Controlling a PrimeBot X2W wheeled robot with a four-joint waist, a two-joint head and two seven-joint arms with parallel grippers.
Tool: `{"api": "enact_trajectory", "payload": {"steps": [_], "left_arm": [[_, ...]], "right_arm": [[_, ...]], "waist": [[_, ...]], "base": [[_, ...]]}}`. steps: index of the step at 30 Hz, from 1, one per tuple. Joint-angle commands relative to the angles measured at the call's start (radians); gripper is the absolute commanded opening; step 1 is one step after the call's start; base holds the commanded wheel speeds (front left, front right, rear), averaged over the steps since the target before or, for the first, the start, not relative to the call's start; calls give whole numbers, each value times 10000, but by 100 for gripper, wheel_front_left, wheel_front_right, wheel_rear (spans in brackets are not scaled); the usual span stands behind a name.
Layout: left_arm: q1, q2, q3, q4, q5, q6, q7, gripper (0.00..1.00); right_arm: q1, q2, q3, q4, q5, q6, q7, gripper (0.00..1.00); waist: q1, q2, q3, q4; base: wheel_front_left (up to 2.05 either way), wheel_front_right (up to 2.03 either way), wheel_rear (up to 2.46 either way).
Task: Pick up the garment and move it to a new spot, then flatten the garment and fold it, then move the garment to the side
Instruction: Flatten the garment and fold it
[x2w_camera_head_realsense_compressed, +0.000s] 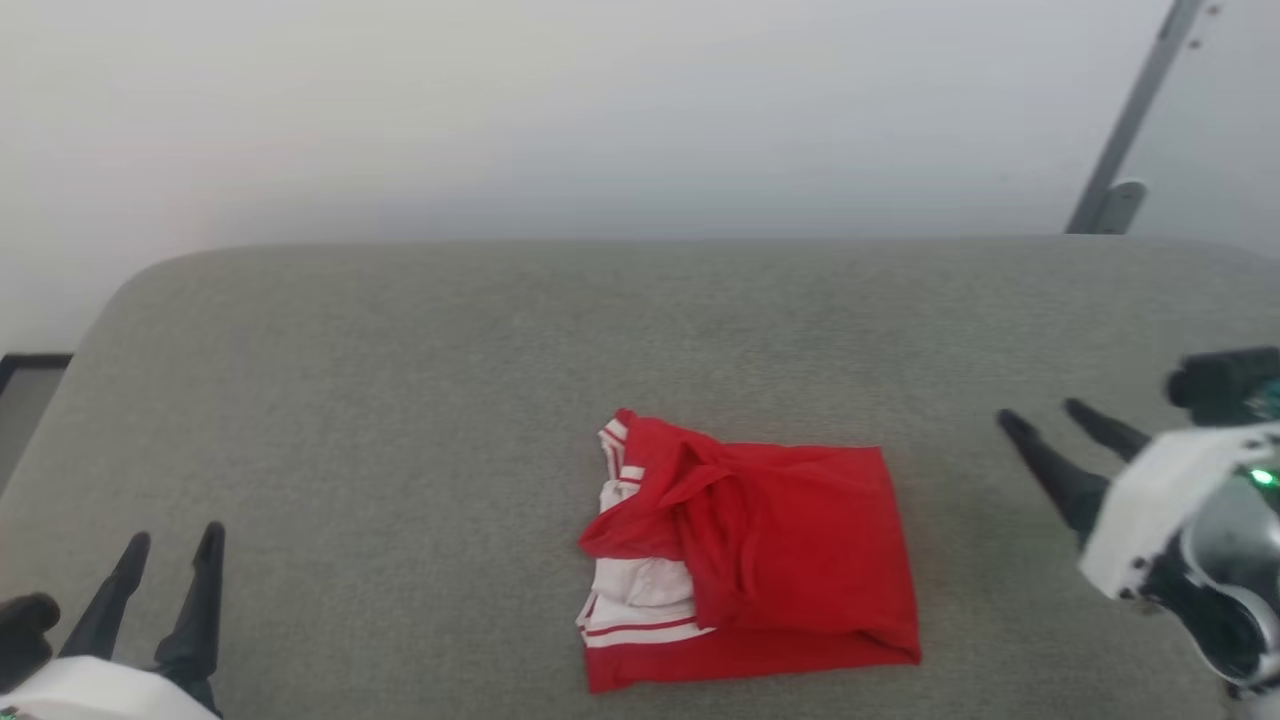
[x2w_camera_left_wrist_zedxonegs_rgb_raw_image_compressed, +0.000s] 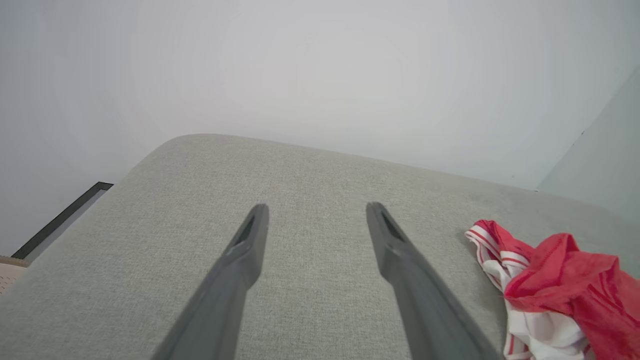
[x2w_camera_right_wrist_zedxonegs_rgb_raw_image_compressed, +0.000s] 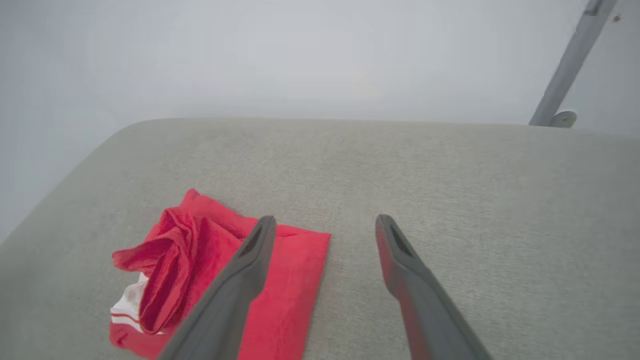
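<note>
Head view shows the garment (x2w_camera_head_realsense_compressed: 770, 560) lying folded into a rough rectangle on the grey padded surface (x2w_camera_head_realsense_compressed: 400, 380), near its front edge and a little right of the middle. The red body faces up, with a rumpled red fold across the left half. White sleeve fabric with red-and-white striped trim pokes out on the left side. The left gripper (x2w_camera_head_realsense_compressed: 175, 537) sits at the lower left, well apart from the garment, its fingers spread and empty. The right gripper (x2w_camera_head_realsense_compressed: 1038, 412) is off the garment's right edge, near it but not touching, its fingers wide and holding nothing.

In the left wrist view the left gripper (x2w_camera_left_wrist_zedxonegs_rgb_raw_image_compressed: 316, 207) is spread over bare grey fabric, with the garment (x2w_camera_left_wrist_zedxonegs_rgb_raw_image_compressed: 560, 280) at the lower right. In the right wrist view the right gripper (x2w_camera_right_wrist_zedxonegs_rgb_raw_image_compressed: 325, 220) is parted wide, and one finger crosses in front of the garment (x2w_camera_right_wrist_zedxonegs_rgb_raw_image_compressed: 200, 245). A pale wall (x2w_camera_head_realsense_compressed: 500, 100) rises behind, with a grey metal pole (x2w_camera_head_realsense_compressed: 1130, 120) at the upper right
</note>
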Motion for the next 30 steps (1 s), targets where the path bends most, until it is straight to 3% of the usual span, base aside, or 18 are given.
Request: {"api": "enact_trajectory", "payload": {"steps": [1, 8, 15, 30], "left_arm": [[276, 113, 102, -103, -45, 64, -46, 100], [658, 220, 266, -313, 37, 163, -80, 100], [1107, 375, 437, -494, 151, 253, -99, 100], [1290, 415, 451, -616, 325, 276, -104, 100]], "right_arm": [[331, -137, -246, -122, -156, 0, -597, 100], [1078, -328, -694, -235, -668, 0, -2189, 100], [2050, -22, -1170, -92, -1253, 0, -3621, 100], [2635, 233, -1259, 227, -1793, 0, -4639, 100]], "waist": [[0, -1, -154, -245], [0, -1, -350, -484], [0, -1, -584, -590], [0, -1, -690, -555]], "base": [[0, 0, 0], [0, 0, 0], [0, 0, 0], [0, 0, 0]]}}
